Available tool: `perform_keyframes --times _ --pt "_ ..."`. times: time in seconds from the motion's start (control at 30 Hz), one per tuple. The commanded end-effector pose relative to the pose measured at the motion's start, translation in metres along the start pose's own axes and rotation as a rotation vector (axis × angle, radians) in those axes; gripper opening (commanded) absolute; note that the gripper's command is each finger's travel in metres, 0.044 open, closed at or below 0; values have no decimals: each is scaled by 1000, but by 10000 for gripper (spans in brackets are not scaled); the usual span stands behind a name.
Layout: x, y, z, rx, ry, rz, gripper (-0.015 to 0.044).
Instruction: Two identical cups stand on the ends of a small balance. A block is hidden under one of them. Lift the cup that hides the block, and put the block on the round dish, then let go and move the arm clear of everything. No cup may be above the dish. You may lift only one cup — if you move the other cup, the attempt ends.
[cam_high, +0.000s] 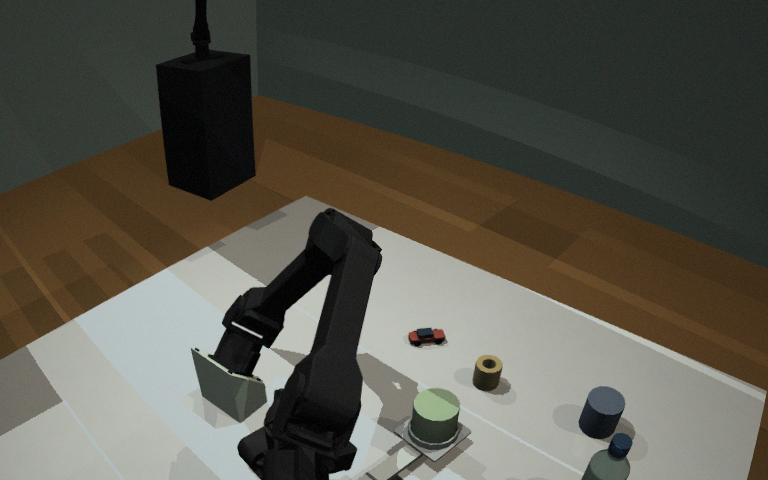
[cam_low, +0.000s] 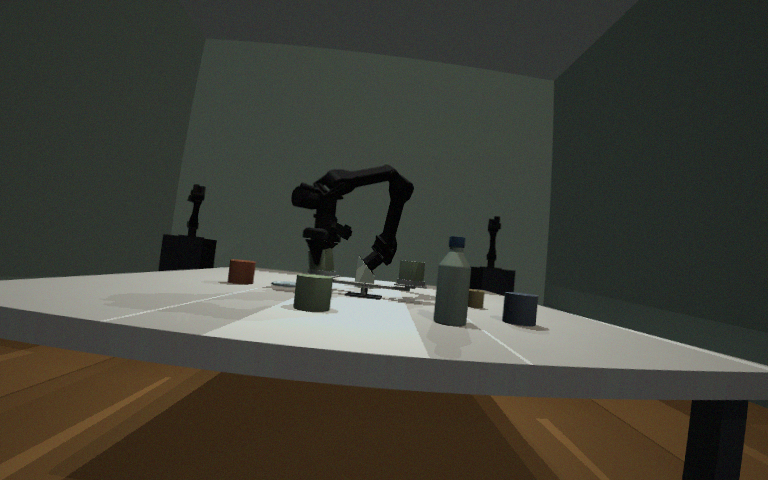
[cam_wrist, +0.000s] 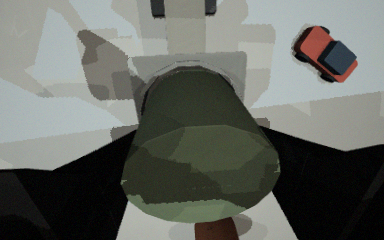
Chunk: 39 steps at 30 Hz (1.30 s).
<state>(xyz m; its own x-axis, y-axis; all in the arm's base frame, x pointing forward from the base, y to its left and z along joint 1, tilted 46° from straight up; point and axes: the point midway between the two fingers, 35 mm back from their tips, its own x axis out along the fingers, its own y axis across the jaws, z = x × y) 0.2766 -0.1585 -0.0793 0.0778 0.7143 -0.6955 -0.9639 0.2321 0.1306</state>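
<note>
My gripper (cam_low: 320, 246) is shut on a dark green cup (cam_low: 321, 262) (cam_wrist: 200, 150), gripping its sides from above. In the wrist view the cup fills the middle, over the grey square end pad (cam_wrist: 237, 65) of the balance. In the top view this cup and my fingers are hidden under the arm. The second, identical cup (cam_high: 434, 416) (cam_low: 411, 271) stands on the other end pad (cam_high: 461, 434). The balance beam (cam_low: 346, 281) runs between them. No block is visible. A flat bluish round dish (cam_low: 281, 284) lies left of the held cup.
A grey wedge (cam_high: 226, 390) (cam_low: 362, 271) stands by the arm's base. Around are a toy car (cam_high: 427, 336) (cam_wrist: 327, 52), a yellow ring (cam_high: 487, 371), a dark blue cylinder (cam_high: 601, 411) (cam_low: 519, 308), a bottle (cam_low: 453, 283), a green cylinder (cam_low: 312, 292) and a red-brown cylinder (cam_low: 241, 271).
</note>
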Motion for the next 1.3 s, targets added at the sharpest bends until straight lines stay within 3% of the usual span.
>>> perform_keyframes --times 0.0,1.27 --pt "-10 -4 -4 -8 14 -14 0" --pt "-59 -3 -3 -8 15 -14 0"
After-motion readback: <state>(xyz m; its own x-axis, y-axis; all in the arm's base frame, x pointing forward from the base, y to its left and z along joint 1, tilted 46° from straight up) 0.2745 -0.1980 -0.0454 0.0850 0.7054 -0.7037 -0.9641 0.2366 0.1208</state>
